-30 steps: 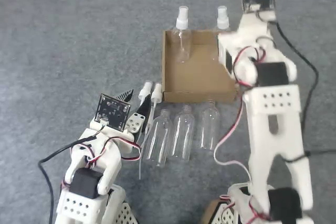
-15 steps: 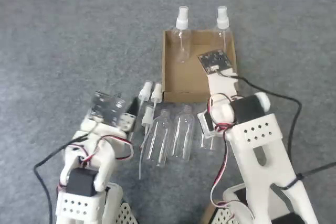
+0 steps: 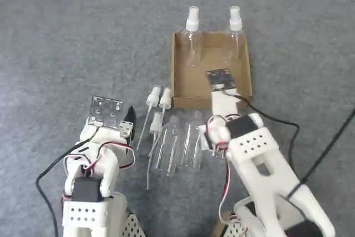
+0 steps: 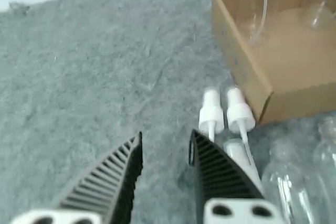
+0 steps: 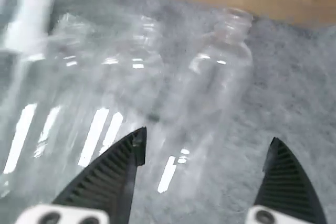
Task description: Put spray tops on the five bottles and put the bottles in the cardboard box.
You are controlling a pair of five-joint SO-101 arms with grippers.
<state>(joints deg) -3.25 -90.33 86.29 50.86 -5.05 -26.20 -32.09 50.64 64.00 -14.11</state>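
High view: two capped bottles (image 3: 192, 40) stand in the cardboard box (image 3: 175, 76) toward the counter's far edge. The uncapped bottles (image 3: 168, 147) lie just before it, with the spray tops (image 3: 157, 104) beside them.

Left wrist view: the left gripper (image 4: 165, 137) hangs open and empty near the spray tops.

Right wrist view: the right gripper (image 5: 207, 141) is spread wide over one uncapped bottle.

Capping a third bottle seems in hand. The next move calls for closing squarely on that bottle.

arms (image 3: 260, 154): white shells, hole-dotted plates | servos (image 3: 87, 189): black blocks | cables (image 3: 228, 176): red, white, black | wrist boards (image 3: 105, 113): bare circuit cards | fingers (image 4: 118, 174): black, ribbed, pointed, white screw-holed bases
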